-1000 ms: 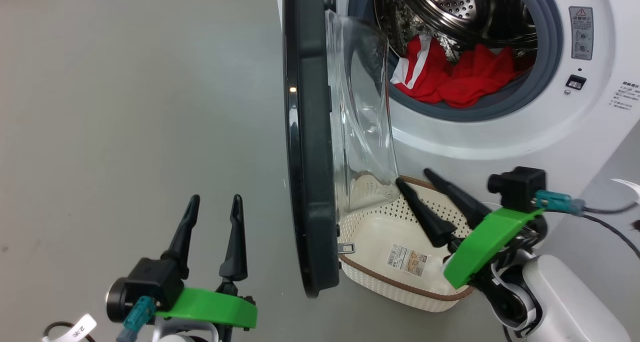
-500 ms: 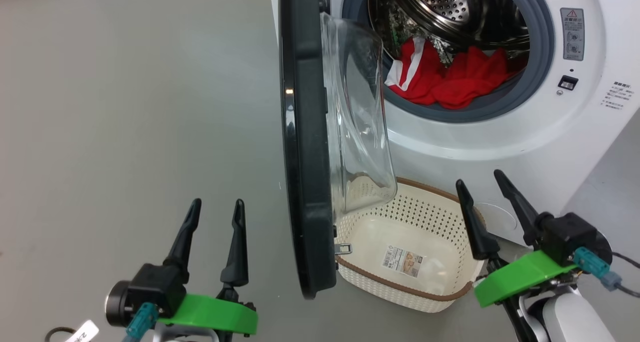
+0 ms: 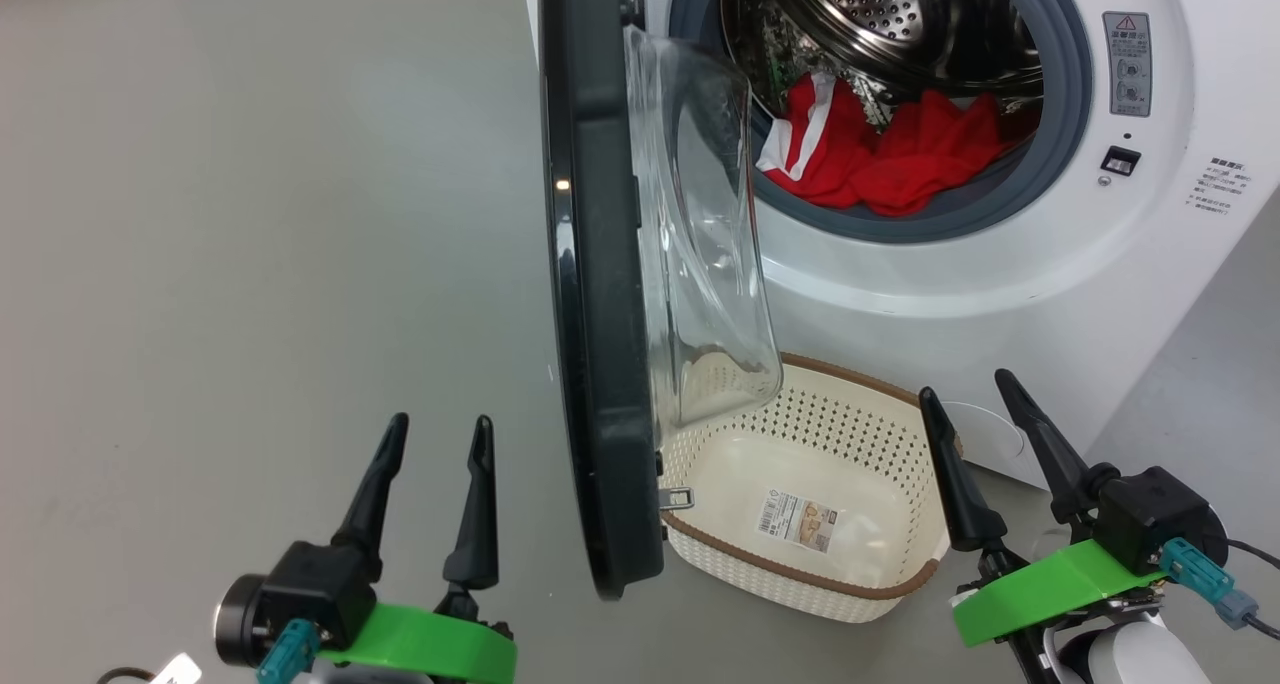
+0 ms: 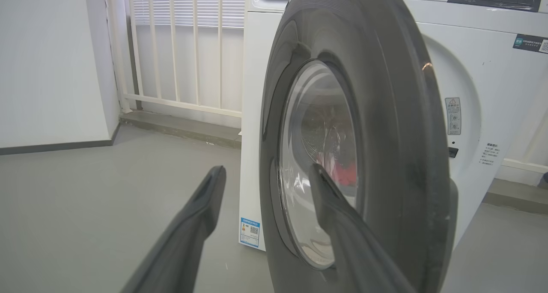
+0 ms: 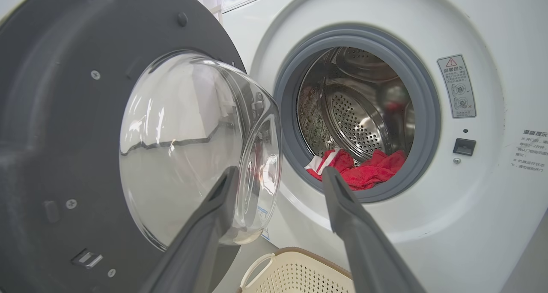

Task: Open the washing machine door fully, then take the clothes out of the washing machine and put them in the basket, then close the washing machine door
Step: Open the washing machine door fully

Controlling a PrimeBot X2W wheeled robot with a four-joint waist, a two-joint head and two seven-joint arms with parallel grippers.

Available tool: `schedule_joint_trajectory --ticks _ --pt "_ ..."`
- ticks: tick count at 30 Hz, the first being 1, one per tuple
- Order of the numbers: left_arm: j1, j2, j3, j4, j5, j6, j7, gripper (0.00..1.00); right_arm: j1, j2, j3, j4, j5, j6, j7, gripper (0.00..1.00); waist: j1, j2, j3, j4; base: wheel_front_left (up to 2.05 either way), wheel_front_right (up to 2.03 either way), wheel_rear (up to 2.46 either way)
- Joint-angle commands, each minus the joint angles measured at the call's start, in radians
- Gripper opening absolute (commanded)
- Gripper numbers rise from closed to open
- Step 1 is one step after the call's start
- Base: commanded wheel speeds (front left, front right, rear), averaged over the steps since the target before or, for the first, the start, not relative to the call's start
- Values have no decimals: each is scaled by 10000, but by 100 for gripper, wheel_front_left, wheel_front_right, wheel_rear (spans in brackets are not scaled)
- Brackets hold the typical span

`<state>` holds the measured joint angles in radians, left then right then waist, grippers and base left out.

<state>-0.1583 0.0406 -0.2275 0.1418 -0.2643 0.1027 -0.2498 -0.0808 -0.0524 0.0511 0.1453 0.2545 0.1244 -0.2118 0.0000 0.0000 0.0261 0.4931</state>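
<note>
Two fingers (image 3: 373,484) of the left gripper (image 3: 442,420) spread wide, gripping nothing, left of the washing machine door (image 3: 595,294) and apart from it, over grey floor (image 3: 250,264). Door swung out edge-on from the washing machine (image 3: 1000,284). Just right of the door, under its glass bowl: basket (image 3: 800,434). Higher, right of the door, inside the drum (image 3: 900,14): red clothes (image 3: 880,154). Farthest right of the door, by the basket's rim: right gripper (image 3: 966,384), likewise spread and empty.

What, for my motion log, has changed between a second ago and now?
The right hand drew back from over the basket toward the robot and turned upright; it now sits by the basket's right rim, open and empty. The head camera shifted slightly too. Unchanged: left hand open, washing machine door standing open, red clothes inside the washing machine.
</note>
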Motion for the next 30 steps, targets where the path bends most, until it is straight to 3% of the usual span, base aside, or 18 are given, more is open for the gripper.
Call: schedule_joint_trajectory --ticks 1,2,3,4,10,19,30 --pt "-79 97 354 -259 64 -79 -120 98 -155 20 248 -299 110 63 -115 100 0 0 -2 0 0 0 0" --pt "-79 97 352 -253 64 -82 -120 69 -166 20 240 -297 122 63 -123 100 0 0 -4 3 0 0 0" --pt "-82 97 353 -248 72 -85 -120 18 -174 21 242 -292 152 63 -129 100 0 0 -2 6 0 0 0" --pt "-89 97 352 -245 75 -94 -120 0 -182 21 241 -287 177 63 -135 100 0 0 0 10 0 0 0" --pt "-197 97 353 -482 161 -69 -120 0 -185 21 257 -233 312 63 -159 100 0 0 17 26 0 0 0" --pt "-708 97 103 -2177 753 -19 -120 0 -211 21 277 -217 392 63 -162 100 0 0 37 -25 0 0 0" --pt "-1248 97 -1600 -3408 1070 -418 202 0 -237 22 362 -139 549 63 -192 100 0 0 -8 -311 0 0 0"
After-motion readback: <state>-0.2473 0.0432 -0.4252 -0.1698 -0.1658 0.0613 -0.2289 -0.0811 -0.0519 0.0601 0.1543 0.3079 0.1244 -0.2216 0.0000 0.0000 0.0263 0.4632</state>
